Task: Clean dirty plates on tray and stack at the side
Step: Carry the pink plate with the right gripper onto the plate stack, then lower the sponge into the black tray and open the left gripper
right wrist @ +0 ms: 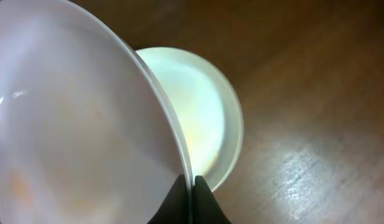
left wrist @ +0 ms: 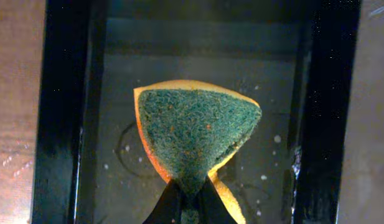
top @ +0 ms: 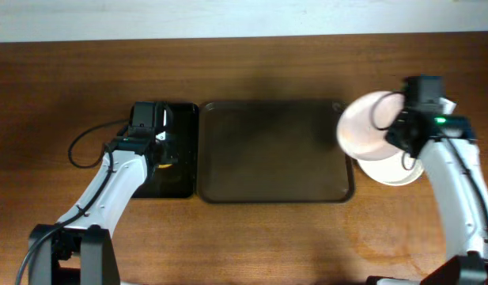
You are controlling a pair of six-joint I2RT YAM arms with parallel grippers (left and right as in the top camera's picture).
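Stacking step, likely the last: R gripper (right wrist: 190,180) is pinching white plate (top: 368,127) by rim, holding it tilted over stack (top: 392,172) nr worktop's right edge. Next: level, lower, release. L gripper (left wrist: 188,186) is clamping sponge (left wrist: 195,127).

Worktop (top: 251,245): reddish-brown wood, with the grain running left to right in the overhead view. The finish is glossy. The right wrist view shows a bright, smeared reflection (right wrist: 304,180) of light on the surface, and the left wrist view shows faint glints at its left margin. Beyond the far edge a pale strip (top: 228,20) runs the full width — wall or floor, cannot be determined.
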